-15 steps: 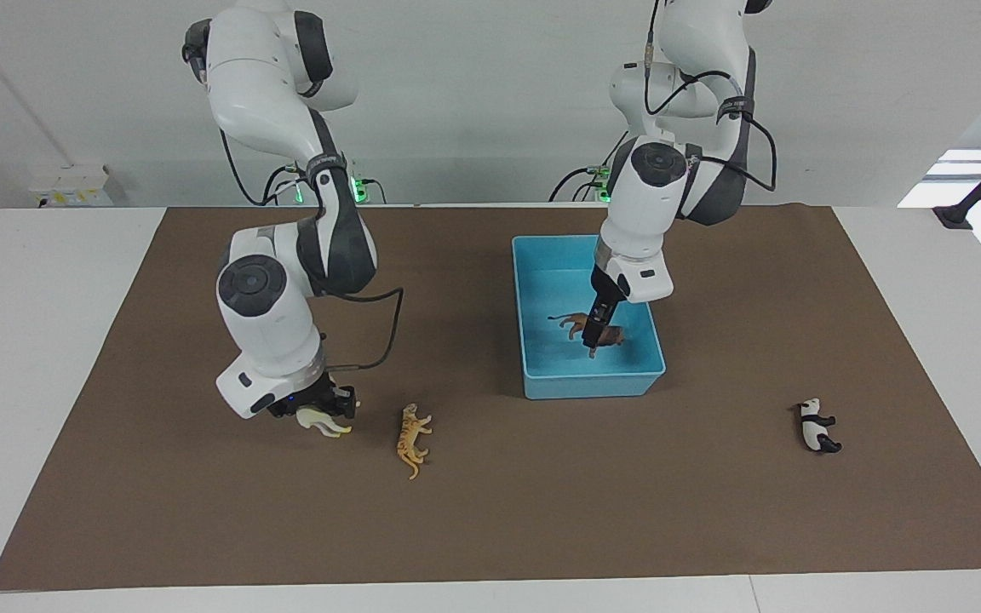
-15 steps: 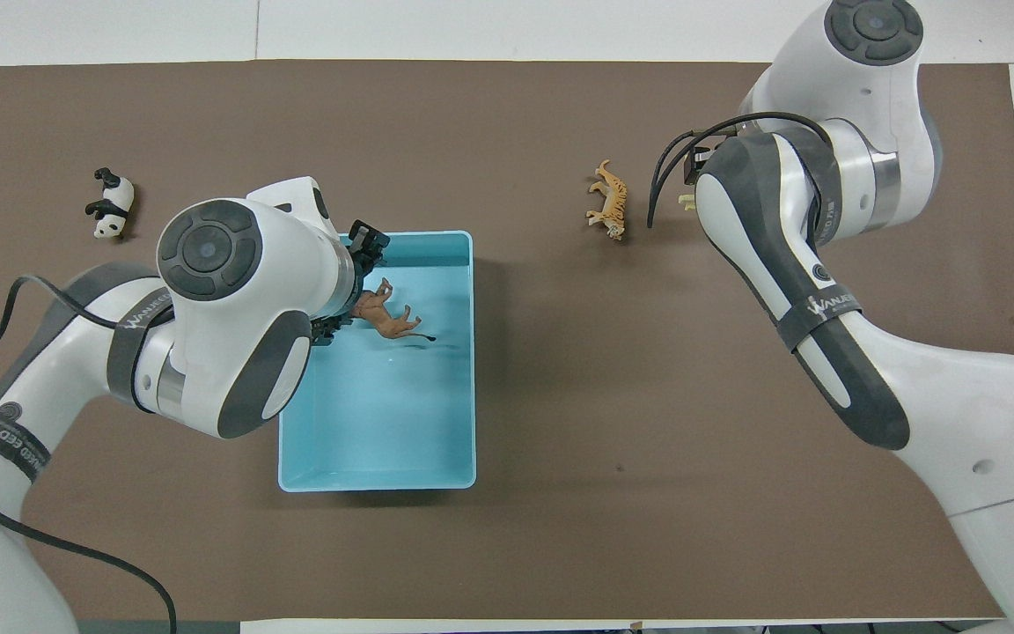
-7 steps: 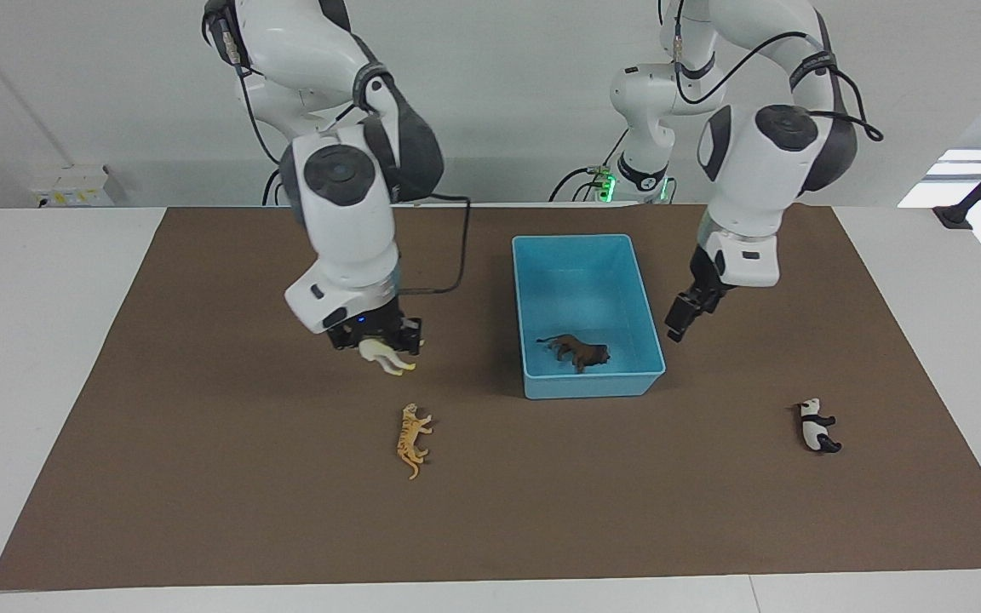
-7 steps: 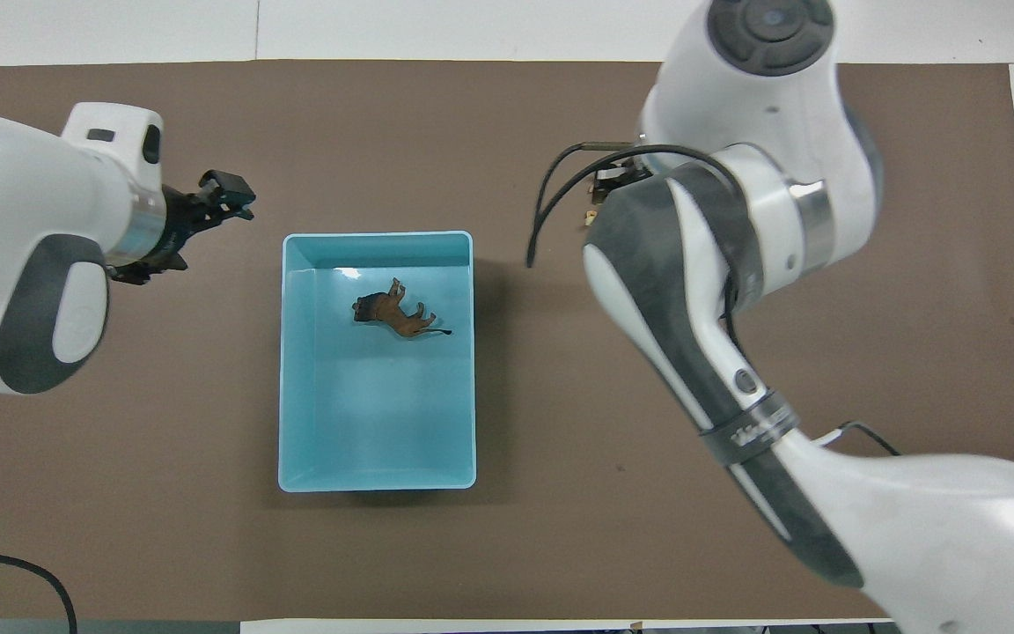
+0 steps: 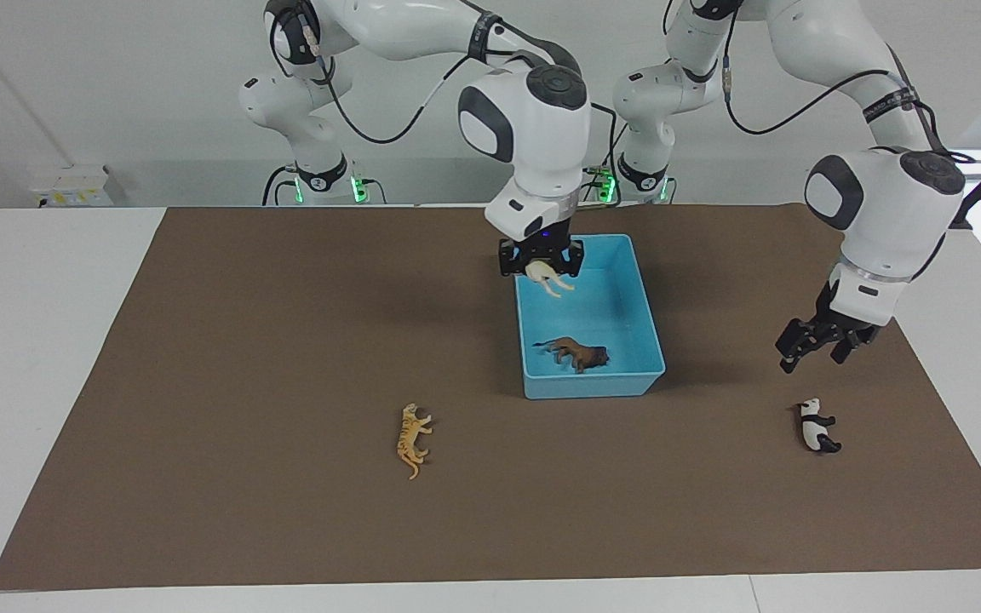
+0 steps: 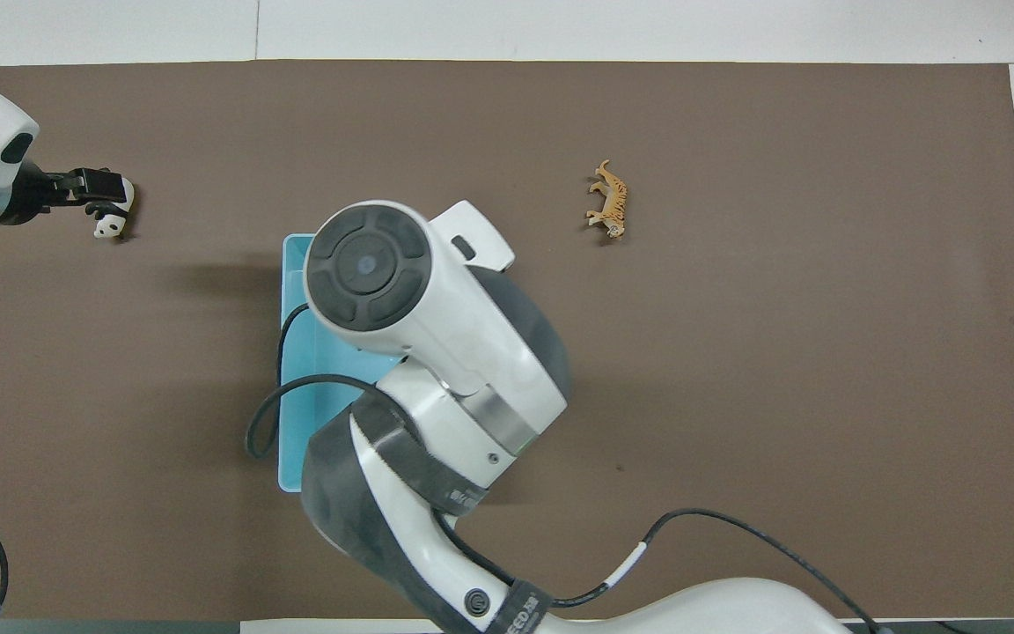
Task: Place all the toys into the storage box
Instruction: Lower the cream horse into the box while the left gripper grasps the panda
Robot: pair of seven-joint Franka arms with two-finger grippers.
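Storage box (image 5: 593,385), upper middle of the facing view: the right gripper (image 5: 541,260) hangs over its end nearer the robots, clamped on the cream horse (image 5: 548,277), which dangles above the rim and is not yet down inside. The lion (image 5: 574,352) lies on its side on the box floor, at the end farther from the robots.

Lower in that frame, toward the left arm's end of the table, the left gripper (image 5: 818,345) hovers with fingers spread and nothing in them. The panda (image 5: 816,426) lies on the mat just below it in the frame, apart from the fingers (the overhead view shows the gripper partly covering it, but there is no contact). Its long axis runs roughly up the frame, head toward the robots, so the coming descent appears to be short and near vertical.

The tiger (image 5: 411,438) lies lowest, at bottom middle, toward the right arm's end, untouched.
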